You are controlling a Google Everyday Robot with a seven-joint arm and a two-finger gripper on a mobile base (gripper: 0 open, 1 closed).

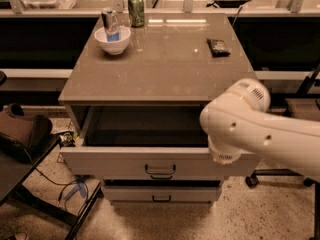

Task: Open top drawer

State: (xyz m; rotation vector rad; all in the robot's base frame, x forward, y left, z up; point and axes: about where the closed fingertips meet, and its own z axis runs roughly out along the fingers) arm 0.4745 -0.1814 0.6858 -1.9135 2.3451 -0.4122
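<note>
- Far L: dark bag on a black seat, beside the cabinet; cables on speckled floor below it.
- Back L of cabinet top: white bowl w/ a silver-blue can standing in it.
- Just R of bowl, nearer the back edge: green can, upright, apart from the bowl.
- Centre: top drawer is open, its grey-beige front well fwd of the cabinet body. Interior is in shadow, contents not discernible.
- Black bar handle sits at centre of that front, nothing touching it.
- Below: lower drawer w/ a smaller black handle, shut, set back under the open one.
- R-centre of cabinet top: small black flat object, lying alone, well apart from bowl & cans.
- R: white robot arm comes in from the R edge; its big rounded joint covers the R end of the drawer opening.
- gripper: at arm's end, pointing down, at the top edge of the drawer front near its R end. It's closed and mostly hidden by the arm housing, so can't tell if it's holding anything.
- Far R, low: chair caster on the floor behind the arm.
</note>
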